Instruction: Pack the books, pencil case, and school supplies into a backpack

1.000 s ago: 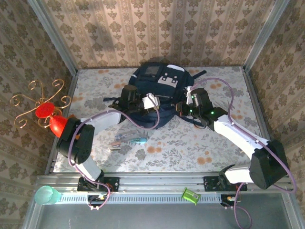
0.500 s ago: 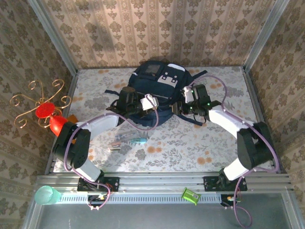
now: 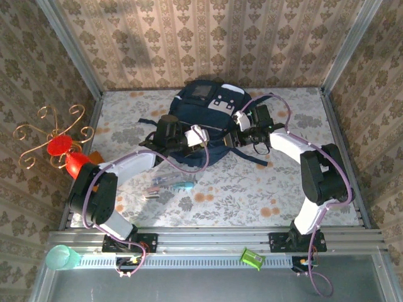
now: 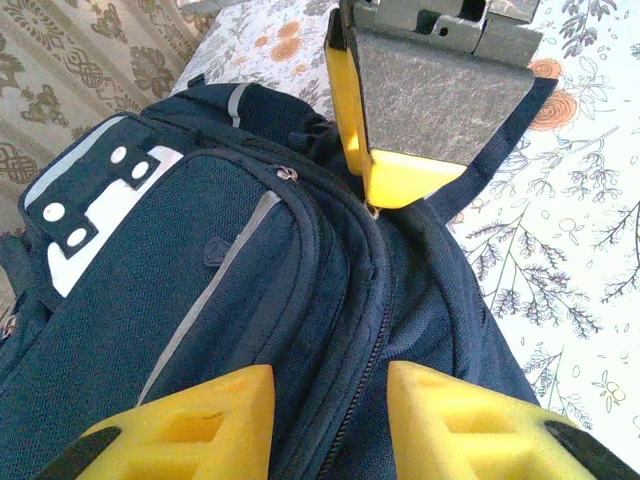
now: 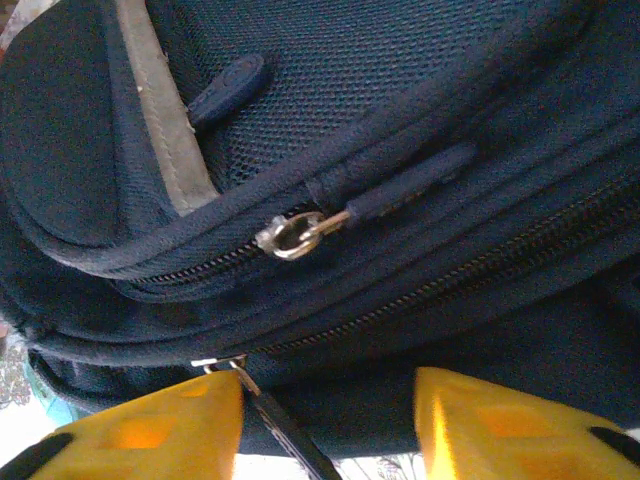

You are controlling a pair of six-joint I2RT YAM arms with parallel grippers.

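Swung in over the last second: right gripper (image 3: 238, 131), now tight against the right flank of the backpack (image 3: 211, 104), with the elbow tucked in from the right edge of the table (image 3: 283, 189). Barely shifted meanwhile: left gripper (image 3: 192, 135), parked on the near left side of the backpack. Zips shut as far as can be seen, and supplies (image 3: 169, 184) loose on the table just nearer the bases, well apart from both grippers. Looks like the opening step, getting a zip undone before anything goes in. From the right wrist: fingers (image 5: 150, 430) standing well apart with nothing clamped, a lower pull (image 5: 222, 365) just above the left-hand pad and its dark cord (image 5: 285, 435) trailing down into the gap, an upper pull (image 5: 292, 236) higher on the pocket seam. From the left wrist: fingers (image 4: 190, 420) part open astride the zip ridge; cannot tell whether pressing the fabric or merely straddling it. Probably calls next for nudging the right jaws toward the lower pull, closing on tab or cord, then dragging along the zip track with the left steadying. Risks nipping fabric instead, or hauling the whole backpack along.
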